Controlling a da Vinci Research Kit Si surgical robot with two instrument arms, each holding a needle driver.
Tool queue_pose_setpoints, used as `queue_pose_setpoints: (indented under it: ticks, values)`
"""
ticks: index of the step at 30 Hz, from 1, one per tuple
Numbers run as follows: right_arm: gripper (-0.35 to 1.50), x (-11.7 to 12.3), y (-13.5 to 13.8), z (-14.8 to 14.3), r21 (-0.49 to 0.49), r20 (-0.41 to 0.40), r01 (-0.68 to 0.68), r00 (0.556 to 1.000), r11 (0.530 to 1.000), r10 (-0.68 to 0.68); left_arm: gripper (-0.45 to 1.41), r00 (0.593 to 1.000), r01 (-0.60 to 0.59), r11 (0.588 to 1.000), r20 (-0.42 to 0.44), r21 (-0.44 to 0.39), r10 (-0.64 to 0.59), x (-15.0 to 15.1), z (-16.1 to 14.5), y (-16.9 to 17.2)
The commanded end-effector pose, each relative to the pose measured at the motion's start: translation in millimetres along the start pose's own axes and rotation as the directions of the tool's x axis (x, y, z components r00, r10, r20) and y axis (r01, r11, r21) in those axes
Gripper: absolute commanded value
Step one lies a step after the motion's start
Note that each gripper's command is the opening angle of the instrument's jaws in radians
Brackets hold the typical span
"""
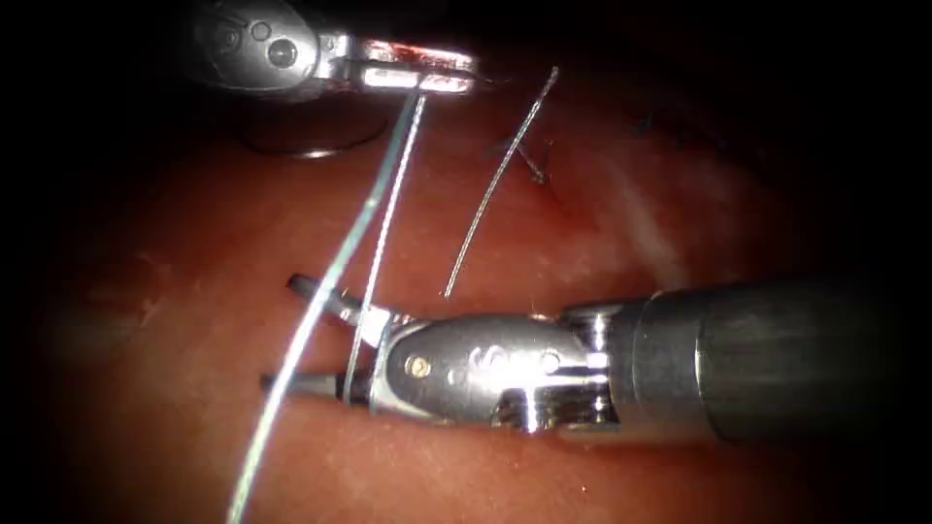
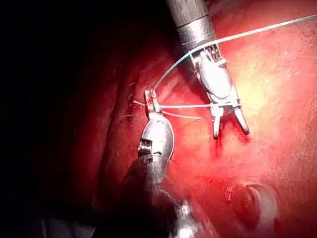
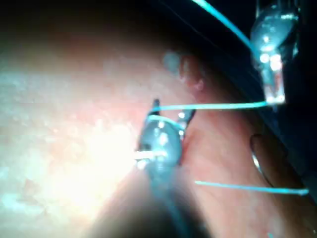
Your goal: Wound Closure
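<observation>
The right tool (image 1: pixel 291 335) lies nearly level across the tissue (image 1: pixel 194 243), its thick shaft coming in from the endoscope view's right and the wrist straight in line with it. Its two dark jaws are spread apart and point left — they hold nothing, though the thread (image 1: pixel 383 199) is wound around them close to the hinge. From there the thread climbs in a single strand to the left tool (image 1: pixel 427 76), which reaches in level from the upper left with its jaws closed flat on the thread. A longer length of the same thread sweeps down past the right tool's jaw tips toward the lower left edge.

In the left wrist view the left tool (image 2: pixel 150 99) points away from the camera, clamped on the thread, with the right tool (image 2: pixel 229 126) beyond it, jaws parted.

A thin curved length, which may be the needle or a loose thread end (image 1: pixel 500 180), lies on the tissue between the tools — I cannot tell which.
</observation>
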Motion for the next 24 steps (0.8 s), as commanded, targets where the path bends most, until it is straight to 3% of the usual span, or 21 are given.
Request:
queue_pose_setpoints:
  ticks: [1, 13, 24]
  values:
    - [0.68, -0.1, -0.1, 0.7, 0.01, -0.01, 0.002, 1.0, 1.0, -0.002, -0.45, 1.0, 0.005, 1.0, -0.011, -0.011, -0.005, -1.5, 0.8, -0.4]
    - [0.66, 0.5, 0.5, 0.0, 0.017, -0.074, 0.0, 0.997, 1.0, 0.002, -0.45, 0.997, 0.032, 0.999, -0.063, -0.029, -0.034, -6.3, 0.8, -0.3]
    - [0.59, 1.0, 0.7, -0.7, 0.033, -0.234, -0.021, 0.972, 0.999, 0.028, -0.45, 0.994, 0.044, 0.998, -0.094, -0.04, -0.047, -9.5, 0.2, 1.4]
